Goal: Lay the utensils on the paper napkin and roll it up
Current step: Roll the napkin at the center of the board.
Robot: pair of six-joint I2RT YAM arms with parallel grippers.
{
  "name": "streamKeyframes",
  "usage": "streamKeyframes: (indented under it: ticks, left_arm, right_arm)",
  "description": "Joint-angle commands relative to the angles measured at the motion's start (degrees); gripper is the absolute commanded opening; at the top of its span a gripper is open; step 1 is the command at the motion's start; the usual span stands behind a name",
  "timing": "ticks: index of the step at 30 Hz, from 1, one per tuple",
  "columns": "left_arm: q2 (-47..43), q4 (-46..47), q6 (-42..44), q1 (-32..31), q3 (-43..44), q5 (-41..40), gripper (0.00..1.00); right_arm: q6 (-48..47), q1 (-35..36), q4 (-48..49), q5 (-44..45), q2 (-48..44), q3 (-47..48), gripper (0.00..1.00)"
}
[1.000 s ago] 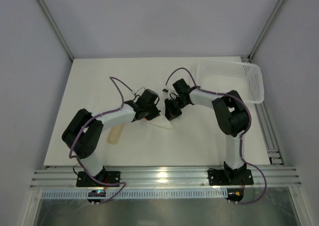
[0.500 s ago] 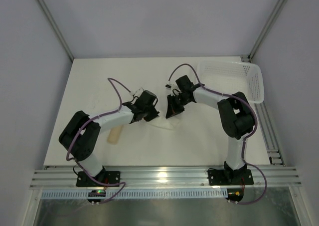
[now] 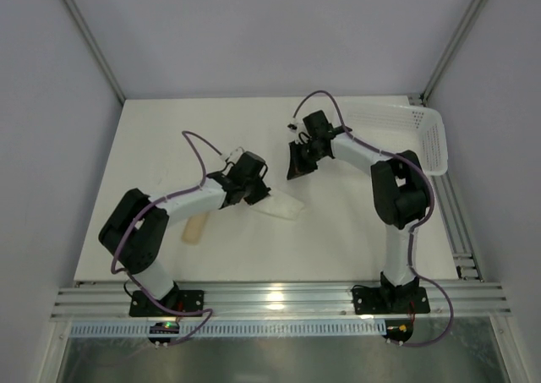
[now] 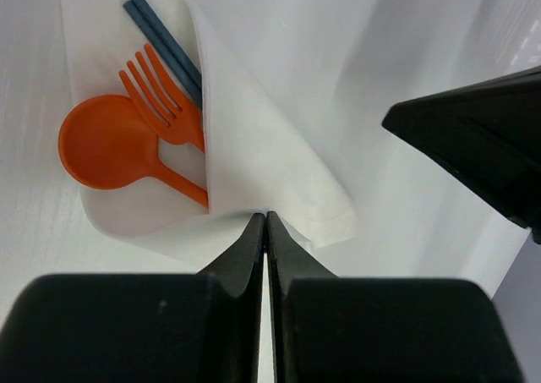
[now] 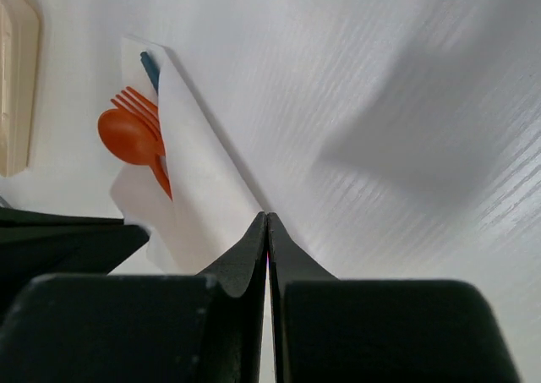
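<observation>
1. Rolling is the step in hand: the paper napkin (image 4: 262, 138) is folded once over the utensils, but it is not a tight roll yet.
2. The orange spoon (image 4: 106, 142), orange fork (image 4: 172, 112) and blue sticks (image 4: 161, 38) poke out of the fold at 10 o'clock from the left claw (image 4: 266, 221).
3. The left claw is clenched on the napkin, and its tips sit right at the napkin's near edge.
4. The right claw (image 5: 267, 222) is clenched on nothing. In the top view it is apart from the napkin, at about 1 o'clock.
5. To roll well, I think one claw should press the utensils down. The other should push the fold over slowly, so the thin paper does not tear or slide.
</observation>
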Motion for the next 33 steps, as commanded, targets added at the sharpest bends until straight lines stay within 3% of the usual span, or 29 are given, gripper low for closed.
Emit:
streamKeyframes:
  ticks: [1, 15, 33]
  left_arm:
    - [0.2, 0.8, 1.5, 0.2, 3.2, -0.2, 0.0]
    - [4.1, 0.5, 2.6, 0.4, 8.2, 0.1, 0.0]
    - [9.3, 0.8, 3.5, 1.4, 13.6, 0.7, 0.0]
  right_arm:
    - [0.3, -0.1, -1.3, -0.3, 3.1, 2.6, 0.04]
    - [1.3, 1.2, 1.1, -3.9, 7.6, 1.3, 0.04]
    - [1.6, 2.9, 2.7, -4.7, 6.2, -2.0, 0.04]
